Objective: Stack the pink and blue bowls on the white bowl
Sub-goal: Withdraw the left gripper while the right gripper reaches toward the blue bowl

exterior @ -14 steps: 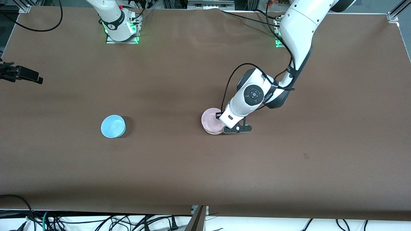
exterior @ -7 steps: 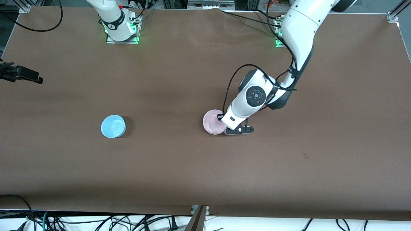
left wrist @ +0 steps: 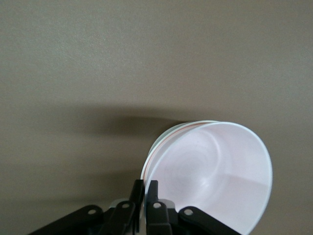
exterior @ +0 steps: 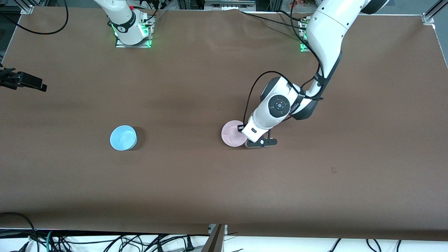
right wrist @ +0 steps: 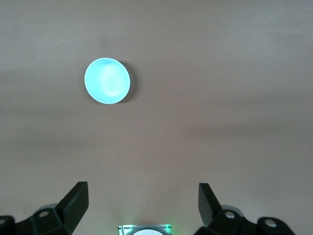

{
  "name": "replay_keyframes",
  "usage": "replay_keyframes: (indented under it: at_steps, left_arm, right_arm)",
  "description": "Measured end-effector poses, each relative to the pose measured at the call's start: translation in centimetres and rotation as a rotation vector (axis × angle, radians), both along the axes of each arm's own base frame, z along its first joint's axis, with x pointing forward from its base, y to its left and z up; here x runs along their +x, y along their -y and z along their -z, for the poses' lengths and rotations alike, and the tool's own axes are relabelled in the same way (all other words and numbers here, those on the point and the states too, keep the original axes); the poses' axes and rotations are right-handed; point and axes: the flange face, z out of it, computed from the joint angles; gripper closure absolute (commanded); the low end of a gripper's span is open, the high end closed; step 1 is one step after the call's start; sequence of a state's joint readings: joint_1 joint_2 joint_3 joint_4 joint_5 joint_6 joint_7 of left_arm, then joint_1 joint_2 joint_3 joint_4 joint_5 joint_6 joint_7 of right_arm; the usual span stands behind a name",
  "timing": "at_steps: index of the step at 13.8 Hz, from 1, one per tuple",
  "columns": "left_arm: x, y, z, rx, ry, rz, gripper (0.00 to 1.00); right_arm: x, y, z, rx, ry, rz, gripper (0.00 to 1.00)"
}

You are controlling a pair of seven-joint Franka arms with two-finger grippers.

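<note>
The left arm reaches from its base at the tabletop's robot-side edge down toward the middle, elbow bent and wrist tipped low, so that the left pincer (left wrist: pixel 145 196) sits at the rim of the pink bowl (exterior: pixel 233 133). In the left wrist view its fingers (left wrist: pixel 138 192) stand almost together, pinching the thin wall of that bowl, one finger inside the rim and one outside. The pink bowl sits nested in the white bowl (left wrist: pixel 157 147), of which only a thin pale rim shows beneath it; in the front view the white bowl is hidden altogether, and the left wrist covers part of the pink bowl's edge.

The blue bowl (exterior: pixel 123 137) stands alone on the brown tabletop (exterior: pixel 210 182), well apart from the stack, toward the right arm's end.

The right arm waits high above its base; its right pincer (right wrist: pixel 143 200) hangs with fingers wide apart, holding nothing, and the wrist view cuts off its lower part.
</note>
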State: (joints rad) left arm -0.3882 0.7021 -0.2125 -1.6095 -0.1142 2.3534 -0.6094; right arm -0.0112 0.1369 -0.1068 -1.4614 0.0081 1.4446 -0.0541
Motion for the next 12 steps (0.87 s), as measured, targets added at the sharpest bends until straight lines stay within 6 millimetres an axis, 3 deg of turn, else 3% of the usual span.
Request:
replay_keyframes:
  at_steps: [3,7,9,12]
  left_arm:
    - [0.3,-0.1,-0.3,-0.004,0.008,-0.006,0.0]
    - [2.7,-2.2,-3.2,-0.018,0.019,-0.044,0.0]
    - [3.8,-5.1,-5.4,0.004,0.001,-0.018,0.0]
    - [6.2,-12.9,-9.3,0.051,-0.008,-0.001,0.0]
  right_arm:
    - [0.0,0.0,0.0,0.0,0.0,0.0,0.01]
    - [0.0,0.0,0.0,0.0,-0.001,0.0,0.01]
    - [0.0,0.0,0.1,0.0,-0.001,0.0,0.01]
    - [0.1,0.2,0.3,0.0,-0.005,0.003,0.01]
